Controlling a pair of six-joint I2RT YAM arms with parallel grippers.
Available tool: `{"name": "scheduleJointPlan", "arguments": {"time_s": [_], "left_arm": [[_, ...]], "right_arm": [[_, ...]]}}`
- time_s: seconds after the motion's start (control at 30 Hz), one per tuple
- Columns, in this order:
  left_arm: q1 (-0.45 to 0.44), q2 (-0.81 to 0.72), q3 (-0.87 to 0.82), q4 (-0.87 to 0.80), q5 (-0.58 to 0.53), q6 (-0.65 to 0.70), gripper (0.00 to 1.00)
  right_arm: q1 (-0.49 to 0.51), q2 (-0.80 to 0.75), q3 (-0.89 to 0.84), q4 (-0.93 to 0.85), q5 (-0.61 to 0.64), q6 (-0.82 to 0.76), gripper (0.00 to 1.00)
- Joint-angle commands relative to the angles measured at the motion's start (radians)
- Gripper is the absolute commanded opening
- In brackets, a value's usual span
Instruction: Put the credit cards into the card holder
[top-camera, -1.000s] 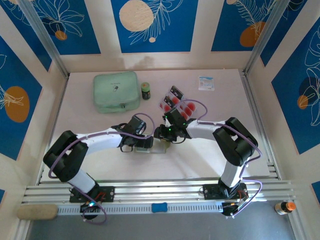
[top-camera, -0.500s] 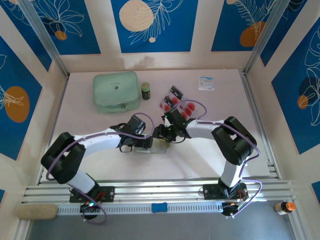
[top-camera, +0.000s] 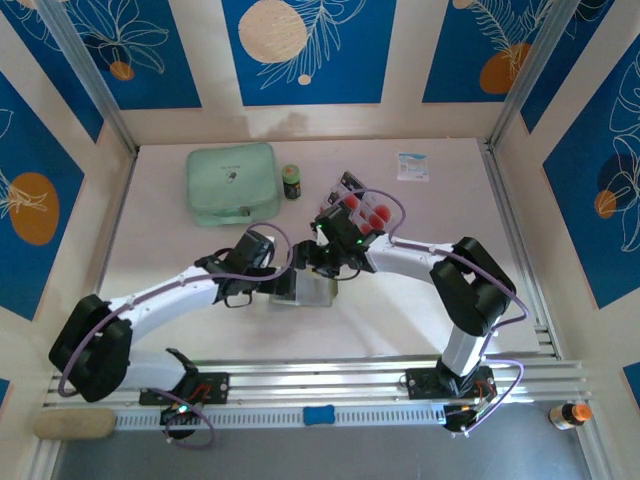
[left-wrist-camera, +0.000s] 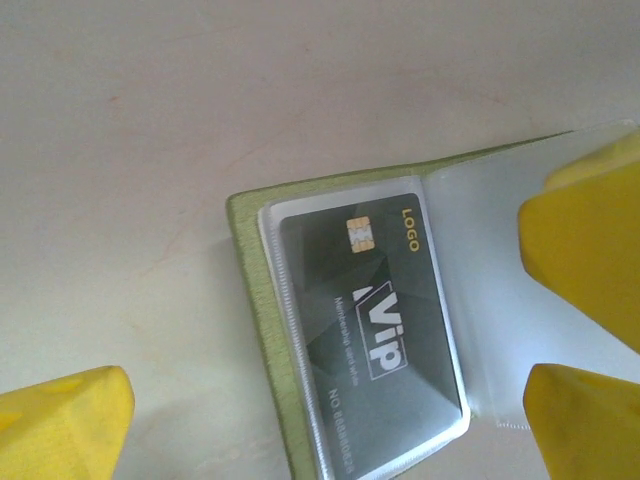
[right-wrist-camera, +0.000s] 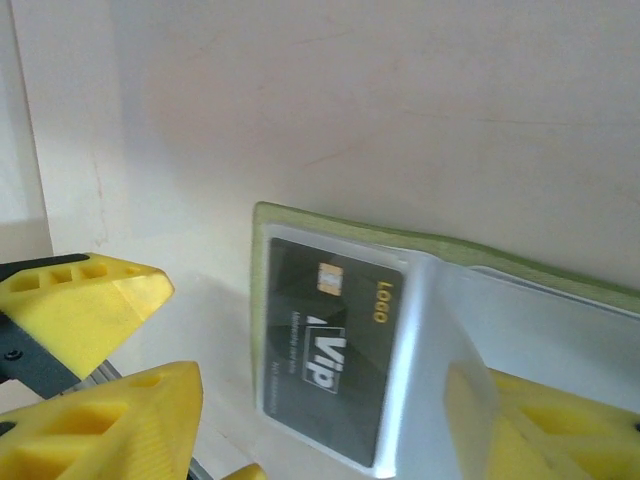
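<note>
The card holder (top-camera: 312, 292): where do we find it?

We find it lying open near the middle of the table (top-camera: 160, 240), between the two grippers. In the left wrist view its olive-green edge frames a clear sleeve. A dark card (left-wrist-camera: 365, 320) marked "VIP", with a gold chip and the word "LOGO", sits inside that sleeve.

And the left gripper (top-camera: 285, 284): what do we say of its grip?

We say it is released. Its jaws stand wide, one yellow finger (left-wrist-camera: 60, 425) over bare table well clear of the olive edge, the other on the opposite side by the clear flap. The holder lies between them, unpinched.

The right gripper (top-camera: 320, 265)?

Its jaws are parted too, and we see nothing clamped between them. In its own wrist view a loose clear sleeve drapes across one finger (right-wrist-camera: 585, 430), so we see yellow through the plastic. Whether that finger presses the sleeve or only lies under it, we cannot tell.

Where are the credit cards (top-camera: 368, 210)?

We see one in the holder's sleeve. On the table just beyond the right wrist is a clear plastic pack of red round things, partly hidden by the arm and its cable. That pack lies apart from the holder.

Anything else we should note?

A mint-green zip case (top-camera: 232, 183) toward the far left, a small dark bottle (top-camera: 291, 181) just beside it, and a white packet (top-camera: 412, 166) near the far right.
</note>
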Motion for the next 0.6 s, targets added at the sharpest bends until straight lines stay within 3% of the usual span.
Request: {"name": "scheduleJointPlan", "arguments": {"time_s": [0.0, 0.57], "left_arm": [[0.047, -0.057, -0.022, 0.021, 0.013, -0.015, 1.0], [0.162, -0.19, -0.091, -0.015, 0.072, -0.005, 1.0]], "right_arm": [[0.046, 0.025, 0.054, -0.071, 0.001, 0.014, 0.66], [0.098, 0.238, 0.252, -0.094, -0.022, 0.033, 0.66]]}}
